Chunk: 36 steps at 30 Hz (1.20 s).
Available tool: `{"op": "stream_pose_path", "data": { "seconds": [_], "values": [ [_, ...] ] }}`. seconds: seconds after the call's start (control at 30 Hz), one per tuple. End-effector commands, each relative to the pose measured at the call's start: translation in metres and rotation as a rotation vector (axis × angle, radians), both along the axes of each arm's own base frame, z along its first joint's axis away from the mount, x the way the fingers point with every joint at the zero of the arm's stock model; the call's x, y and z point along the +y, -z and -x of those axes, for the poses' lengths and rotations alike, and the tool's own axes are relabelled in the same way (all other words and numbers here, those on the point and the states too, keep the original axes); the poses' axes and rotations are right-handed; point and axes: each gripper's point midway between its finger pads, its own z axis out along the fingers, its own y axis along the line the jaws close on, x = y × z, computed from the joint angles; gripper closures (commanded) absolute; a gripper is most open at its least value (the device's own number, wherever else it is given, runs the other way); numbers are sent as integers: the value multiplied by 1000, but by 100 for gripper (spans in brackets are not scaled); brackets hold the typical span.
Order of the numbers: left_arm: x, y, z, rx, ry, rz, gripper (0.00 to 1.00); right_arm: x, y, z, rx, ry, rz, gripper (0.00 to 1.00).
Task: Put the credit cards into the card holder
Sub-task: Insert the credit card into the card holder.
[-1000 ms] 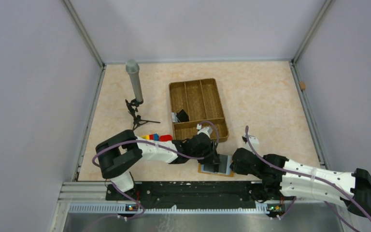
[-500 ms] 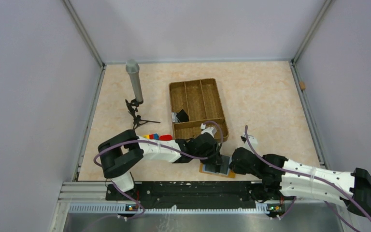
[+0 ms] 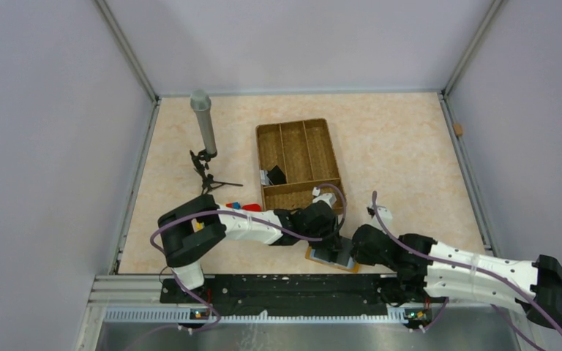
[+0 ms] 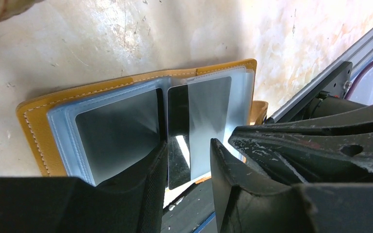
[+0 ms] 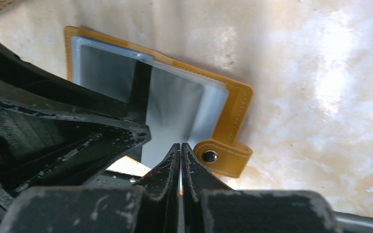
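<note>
The card holder (image 3: 328, 257) lies open on the table by the front rail, tan-orange outside (image 4: 34, 131) and light blue inside (image 5: 233, 111). A dark credit card (image 4: 178, 136) lies flat, mostly inside the holder's right-hand sleeve, its bare edge at the fold seen as a dark strip (image 5: 140, 87) in the right wrist view. My left gripper (image 3: 334, 238) hangs over the holder, open (image 4: 188, 144). The card lies against one finger, with a gap to the other. My right gripper (image 3: 355, 248) is shut (image 5: 180, 144) at the edge of the blue sleeve, beside the snap tab (image 5: 223, 158). Whether it pinches the sleeve is unclear.
A woven brown divided tray (image 3: 259, 153) sits just behind the holder with a small black item (image 3: 274, 175) in it. A grey cylinder on a tripod (image 3: 203, 124) stands at the left. Coloured blocks (image 3: 247, 208) lie by the left arm. The metal rail (image 4: 315, 92) runs close alongside the holder.
My left gripper has slid to the right over the holder, which has turned slightly. The right gripper's jaws have closed at the holder's edge.
</note>
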Motion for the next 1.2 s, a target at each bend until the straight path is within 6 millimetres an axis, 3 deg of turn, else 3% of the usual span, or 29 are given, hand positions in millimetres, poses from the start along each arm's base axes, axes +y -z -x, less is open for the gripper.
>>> {"op": "stream_pose_path", "data": {
  "seconds": [0.0,0.23,0.37,0.57,0.73,0.93,1.17],
  "values": [
    [-6,-10,-1,-24,12,18,60,-15,-13,-4,-32,43,35,95],
    [0,-12,-2,-35,-2,18,54,-40,-14,1,-24,98,83,72],
    [4,-13,-2,-44,-9,14,51,-41,-9,3,-15,110,66,66],
    [8,-16,-2,-55,-12,16,50,-43,-11,1,-18,122,90,63],
    [9,-15,-1,-52,-8,17,52,-48,-26,-3,-46,128,112,56],
    [10,-16,-1,-55,-8,16,55,-55,-40,-5,-62,137,136,54],
    [11,-16,-1,-57,-4,11,55,-57,-22,3,-4,143,164,51]
  ]
}}
